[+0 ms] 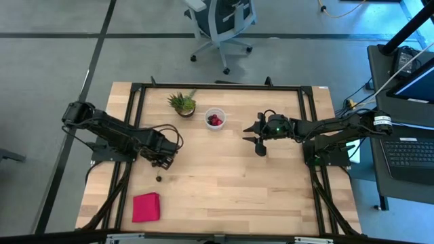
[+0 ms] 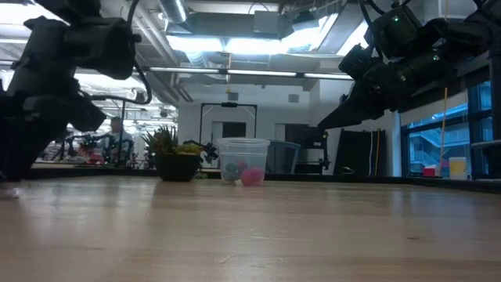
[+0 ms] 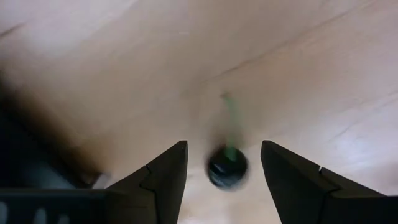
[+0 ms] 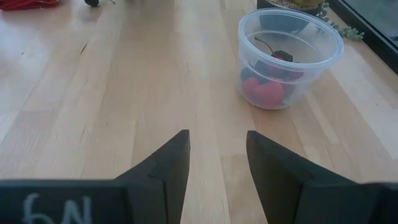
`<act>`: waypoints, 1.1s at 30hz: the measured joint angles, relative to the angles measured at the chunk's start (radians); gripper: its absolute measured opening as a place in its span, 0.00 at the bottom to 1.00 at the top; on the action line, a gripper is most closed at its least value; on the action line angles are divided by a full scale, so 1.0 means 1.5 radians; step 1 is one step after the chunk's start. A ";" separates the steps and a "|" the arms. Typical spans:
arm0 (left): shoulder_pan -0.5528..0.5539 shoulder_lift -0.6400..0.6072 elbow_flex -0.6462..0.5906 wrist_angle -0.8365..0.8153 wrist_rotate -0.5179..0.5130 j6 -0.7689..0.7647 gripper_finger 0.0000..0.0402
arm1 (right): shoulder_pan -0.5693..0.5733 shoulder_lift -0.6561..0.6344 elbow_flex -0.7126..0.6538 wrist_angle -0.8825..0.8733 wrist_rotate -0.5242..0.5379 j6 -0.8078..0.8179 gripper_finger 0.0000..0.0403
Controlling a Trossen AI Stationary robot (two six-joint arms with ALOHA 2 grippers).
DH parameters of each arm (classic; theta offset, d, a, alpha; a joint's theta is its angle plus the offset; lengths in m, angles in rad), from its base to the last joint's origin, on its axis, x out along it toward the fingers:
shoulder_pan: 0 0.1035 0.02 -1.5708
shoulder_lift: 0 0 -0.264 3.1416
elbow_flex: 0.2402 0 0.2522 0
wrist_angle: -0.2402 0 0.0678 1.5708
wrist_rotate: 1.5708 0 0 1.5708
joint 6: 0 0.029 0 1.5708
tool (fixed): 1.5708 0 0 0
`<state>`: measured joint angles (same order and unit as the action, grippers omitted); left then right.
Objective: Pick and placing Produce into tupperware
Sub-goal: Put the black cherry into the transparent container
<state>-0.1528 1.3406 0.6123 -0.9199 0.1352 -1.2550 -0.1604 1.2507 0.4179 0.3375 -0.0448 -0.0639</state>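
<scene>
Straddling a seemingly dark cherry (image 3: 227,167) on the left side of the table, the left claw (image 3: 224,180) gapes open, untouching.

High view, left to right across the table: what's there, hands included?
Pink-red cloth → left hand, open above a lone dark cherry → potted plant → clear tub with red and dark fruit inside → right hand, open and empty.

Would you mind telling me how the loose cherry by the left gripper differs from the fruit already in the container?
The loose cherry is dark, nearly black; the fruit in the container looks part bright red, part dark. The cherry lies bare on the table between the open left gripper fingers; the other fruit sits inside the clear container. Both are small and round.
</scene>
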 joint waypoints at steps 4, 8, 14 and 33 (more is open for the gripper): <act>0.000 0.000 -0.024 0.012 0.005 -0.021 0.49 | 0.000 0.000 0.000 0.000 0.000 0.001 0.40; 0.000 0.000 -0.034 0.014 0.012 -0.035 0.49 | 0.000 0.000 0.000 0.000 0.000 0.001 0.40; -0.004 0.000 -0.036 0.035 0.059 -0.035 0.49 | 0.000 0.000 0.000 0.000 0.000 0.002 0.40; -0.034 0.000 -0.036 0.033 0.102 -0.052 0.49 | 0.000 0.000 0.000 0.000 0.000 0.000 0.40</act>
<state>-0.2040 1.3403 0.5587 -0.8700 0.2883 -1.3334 -0.1605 1.2507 0.4179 0.3374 -0.0448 -0.0635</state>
